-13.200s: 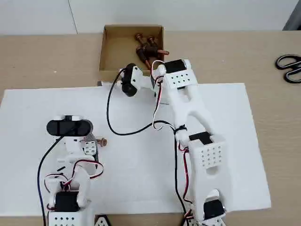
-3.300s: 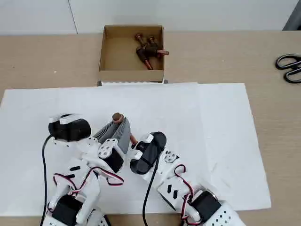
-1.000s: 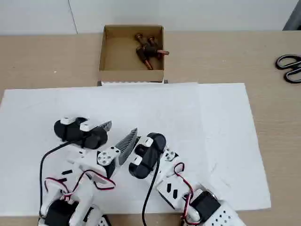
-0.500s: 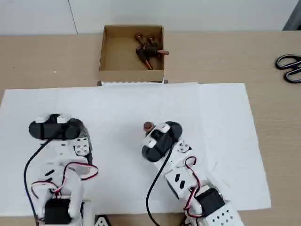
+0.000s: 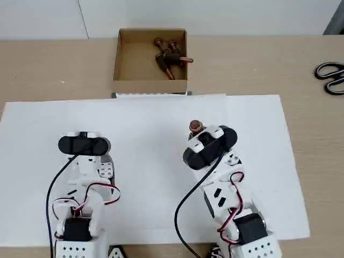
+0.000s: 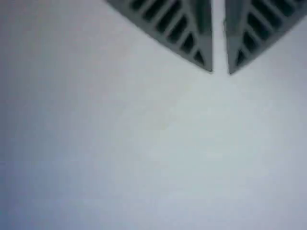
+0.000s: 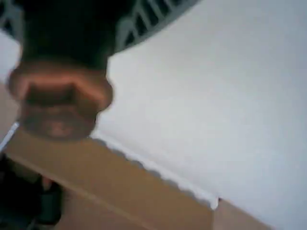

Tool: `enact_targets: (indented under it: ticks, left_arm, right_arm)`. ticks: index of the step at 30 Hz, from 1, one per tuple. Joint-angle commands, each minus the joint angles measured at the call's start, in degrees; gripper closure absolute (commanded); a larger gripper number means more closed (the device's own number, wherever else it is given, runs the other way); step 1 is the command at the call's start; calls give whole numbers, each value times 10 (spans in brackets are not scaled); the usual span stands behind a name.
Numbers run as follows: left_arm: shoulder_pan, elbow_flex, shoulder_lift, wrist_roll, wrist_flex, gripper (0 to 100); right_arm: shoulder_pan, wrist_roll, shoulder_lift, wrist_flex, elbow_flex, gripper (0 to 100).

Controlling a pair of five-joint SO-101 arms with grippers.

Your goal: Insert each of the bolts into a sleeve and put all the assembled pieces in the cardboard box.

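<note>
The cardboard box (image 5: 132, 60) stands at the table's far edge with several assembled bolt-and-sleeve pieces (image 5: 169, 52) in its right part. My right gripper (image 5: 196, 131) is over the white paper, short of the box, shut on a dark sleeve (image 7: 67, 33) with a copper bolt head (image 7: 60, 100) sticking out of its end. That bolt head (image 5: 195, 127) points toward the box, whose near wall (image 7: 100, 179) lies just beyond it. My left gripper (image 6: 218, 72) hangs over bare paper at the near left, its grey fingers (image 6: 189, 33) shut with nothing between them.
A large white paper sheet (image 5: 258, 140) covers the table's middle. Black scissors (image 5: 330, 75) lie at the far right on the wooden tabletop. The left arm (image 5: 83, 145) stands at the near left, well apart from the right arm.
My right arm has carried the bolt-and-sleeve piece away from me, toward the box. The left arm has shifted slightly right over the paper and stays empty.
</note>
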Motion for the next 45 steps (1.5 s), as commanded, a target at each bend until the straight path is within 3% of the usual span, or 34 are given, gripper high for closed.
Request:
enact_targets:
  ticks: [1, 9, 16, 21, 26, 31, 38, 42, 45]
  left_arm:
    - [6, -3, -4, 2, -15, 994]
    - [3, -3, -4, 3, -14, 994]
    - [2, -3, -4, 4, -12, 994]
    - [2, -3, -4, 5, -12, 994]
    - [-22, -3, -4, 49, -13, 994]
    - [-55, -3, -4, 93, -13, 994]
    - [-32, -3, -4, 93, -12, 994]
    - [-32, -3, -4, 93, -12, 994]
    - [-32, -3, -4, 93, -12, 994]
  right_arm:
    - [6, 6, 46, 0, -96, 995]
    - [6, 5, 272, -1, -294, 995]
    - [6, 6, 493, -100, -449, 995]
    - [5, 6, 661, -116, -580, 995]
    - [5, 14, 827, -156, -698, 995]
    - [-4, 111, 985, -192, -804, 995]
    - [-16, 282, 1180, -226, -956, 991]
    - [-20, 318, 1274, -222, -1052, 986]
    - [-21, 332, 1324, -221, -1102, 906]
